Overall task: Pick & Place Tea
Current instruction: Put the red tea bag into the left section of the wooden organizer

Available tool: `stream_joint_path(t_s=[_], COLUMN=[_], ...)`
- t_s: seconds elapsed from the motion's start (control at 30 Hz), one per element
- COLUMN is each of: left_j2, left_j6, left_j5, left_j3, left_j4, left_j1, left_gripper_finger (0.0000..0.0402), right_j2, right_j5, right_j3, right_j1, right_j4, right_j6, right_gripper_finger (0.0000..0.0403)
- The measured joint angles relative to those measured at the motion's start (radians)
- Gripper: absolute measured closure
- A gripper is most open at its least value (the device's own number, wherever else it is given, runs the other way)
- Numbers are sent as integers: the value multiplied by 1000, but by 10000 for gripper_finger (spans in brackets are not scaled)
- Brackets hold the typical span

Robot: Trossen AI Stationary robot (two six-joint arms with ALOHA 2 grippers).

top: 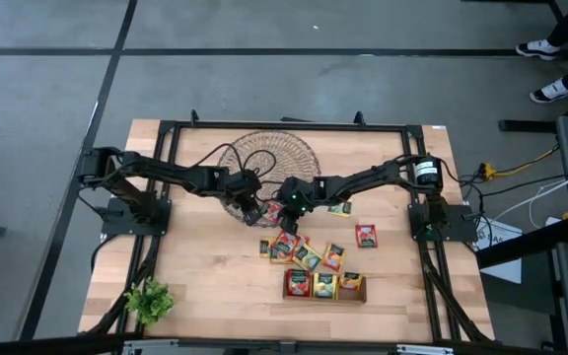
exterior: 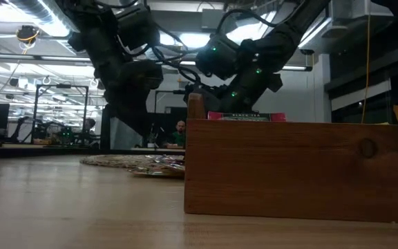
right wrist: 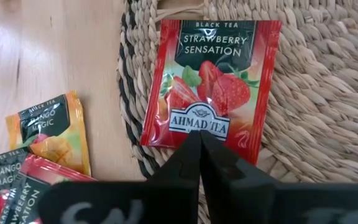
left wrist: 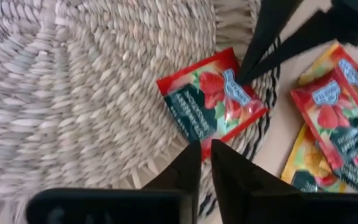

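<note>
Roughly midway: your right gripper (right wrist: 199, 142), pinched shut, holds 1 red sachet (right wrist: 211, 90) above the wicker dish (right wrist: 316, 74); left gripper (left wrist: 205, 149) nearly shut, empty; loose sachets (top: 306, 254) remain, tray (top: 324, 287) partly filled.

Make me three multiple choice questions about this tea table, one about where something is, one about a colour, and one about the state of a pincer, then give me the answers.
1. Where is the strawberry sachet nearest both pincers?
A. In the wooden tray
B. Above the rim of the wicker dish
C. Beside the plant

2. What colour is that sachet's border?
A. Red
B. Blue
C. White

3. How does the right pincer stand?
A. Wide open
B. Shut on a sachet lifted in the air
C. Shut, its tip away from the sachet

Answers:
1. B: both wrist views show it held above the woven edge of the wicker dish, not in the wooden tray.
2. A: its border is red around a dark label and strawberries.
3. B: the right wrist view shows the fingers shut on the sachet, which is held above the dish.
</note>
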Motion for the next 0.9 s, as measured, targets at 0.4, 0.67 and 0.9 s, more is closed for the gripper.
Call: stream_joint_path(t_s=[0.4,0.67,0.9], left_j2=[56,66,158], left_j6=[-163,-213,-223], left_j5=[204,306,332], left_j3=[-41,-41,-40], left_j4=[60,97,107], left_j1=[111,135,135], left_gripper_finger=[254,225,235], right_j2=[2,6,6], right_j5=[1,7,13], right_j3=[-2,-5,-5], right_j1=[0,0,0], right_j4=[8,62,68], right_j6=[-6,-9,-8], right_gripper_finger=[391,398,389])
